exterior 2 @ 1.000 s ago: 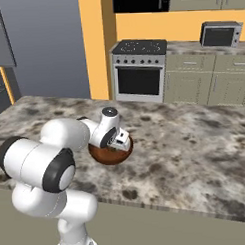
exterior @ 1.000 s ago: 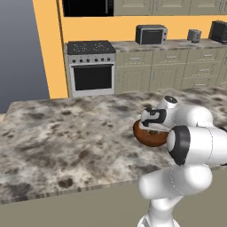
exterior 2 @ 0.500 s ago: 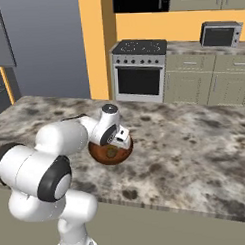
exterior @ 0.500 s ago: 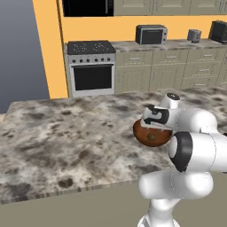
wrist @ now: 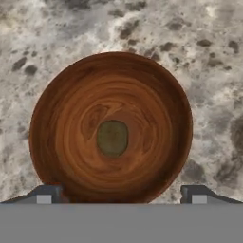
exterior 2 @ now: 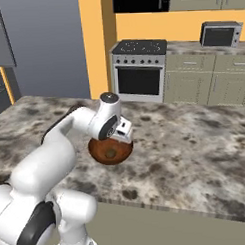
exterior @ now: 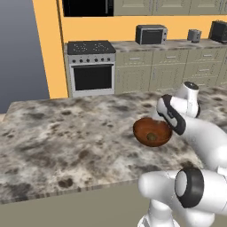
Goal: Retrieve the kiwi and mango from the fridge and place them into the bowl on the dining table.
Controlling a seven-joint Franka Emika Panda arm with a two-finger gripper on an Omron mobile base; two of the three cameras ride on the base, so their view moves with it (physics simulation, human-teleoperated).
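My own forearm is to the right of the bowl [exterior: 152, 131] in the left base view, and the hand view looks straight down into it. My gripper [wrist: 122, 192] hangs just above the bowl, pointing down, fingers spread wide with nothing between them. Only the fingertips [wrist: 46, 194] show. The kiwi [wrist: 112, 137] lies at the bowl's centre on the dining table [exterior 2: 195, 142].
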